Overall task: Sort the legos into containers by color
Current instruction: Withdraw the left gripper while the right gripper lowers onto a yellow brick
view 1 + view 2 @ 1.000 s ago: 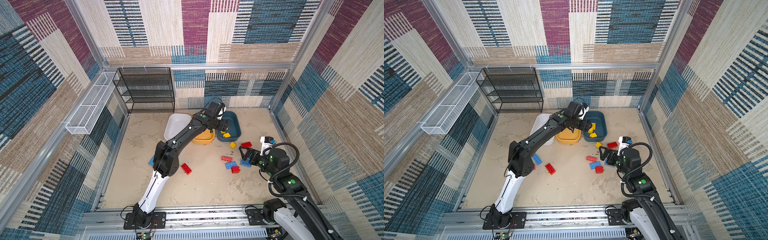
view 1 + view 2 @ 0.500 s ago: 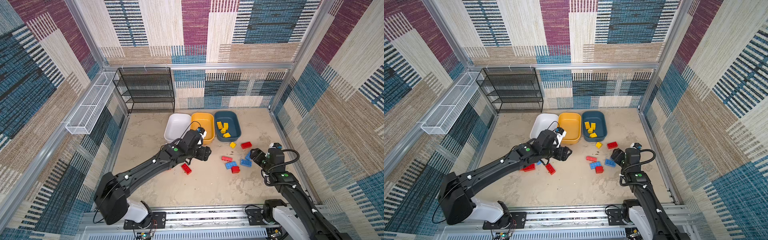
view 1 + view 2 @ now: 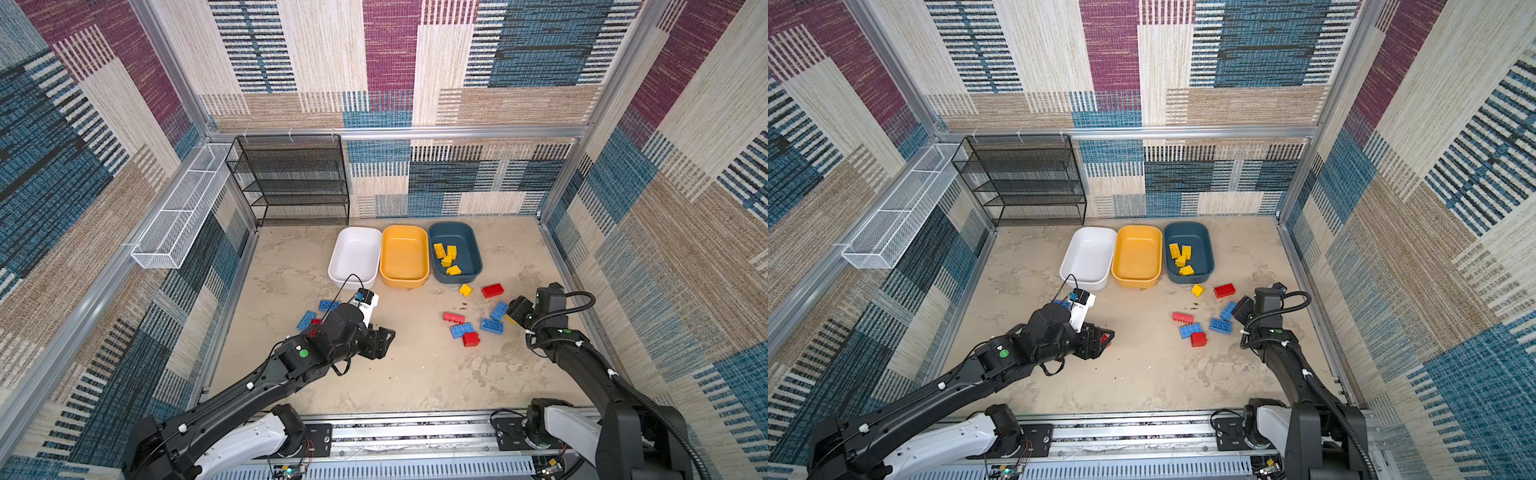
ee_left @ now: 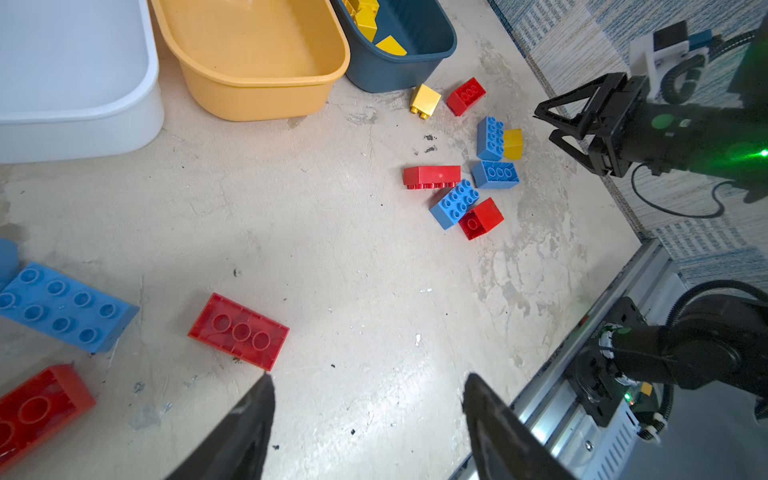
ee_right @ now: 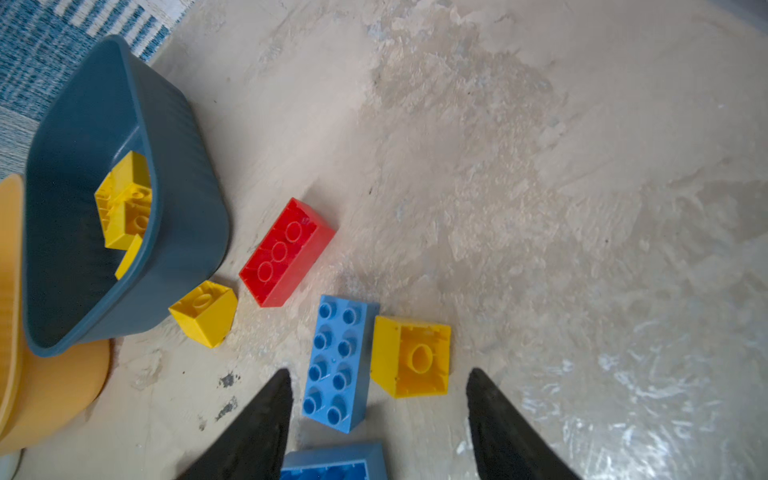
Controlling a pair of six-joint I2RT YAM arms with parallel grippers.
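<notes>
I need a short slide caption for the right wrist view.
Open right gripper aimed at a blue brick and a yellow brick, near the teal tub.

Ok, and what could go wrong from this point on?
1. The right gripper hangs open over a blue brick and a yellow brick that lie side by side, touching; closing there could catch both or knock one away.
2. The left gripper is open with one fingertip beside the corner of a red brick; lowering like this might shove it rather than straddle it.
</notes>
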